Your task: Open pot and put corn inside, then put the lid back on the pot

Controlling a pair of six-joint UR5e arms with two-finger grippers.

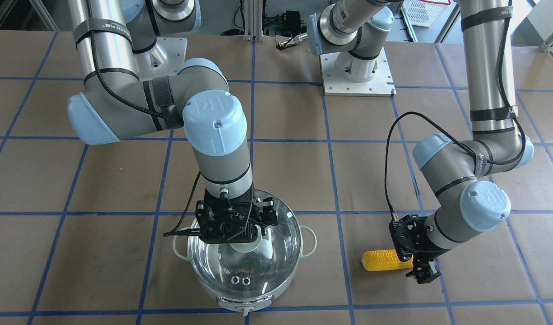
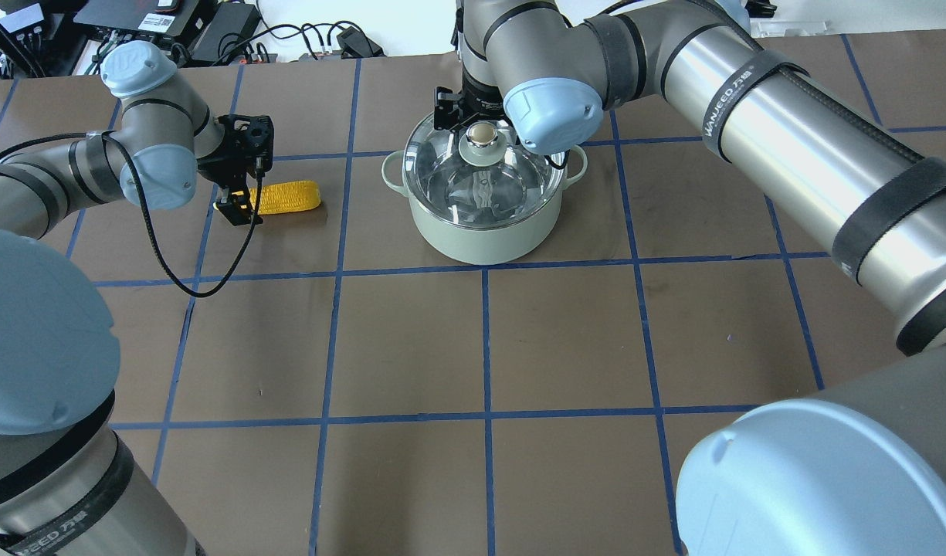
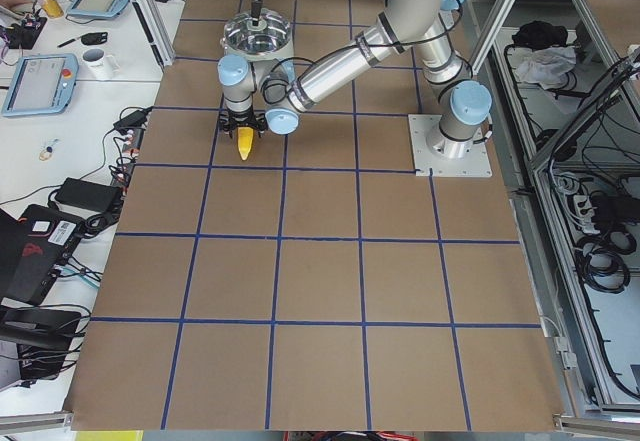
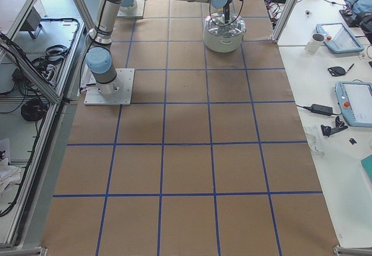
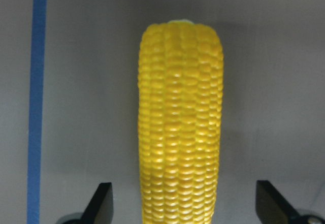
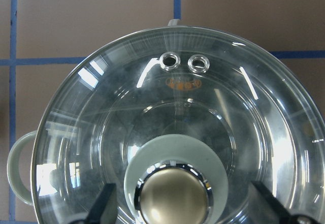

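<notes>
Corn (image 5: 180, 127), one ear, lies within the spread left gripper (image 5: 185, 197), and one lid (image 6: 244, 127) with two vent rings (image 6: 170, 60) caps the single pot (image 2: 480, 232), the right gripper (image 6: 185, 196) splayed, unclenched, around its knob (image 6: 172, 201).

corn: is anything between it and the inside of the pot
Yes: the lid sits closed on the pot, right gripper open around its knob. The table between corn and pot shows nothing else.
</notes>
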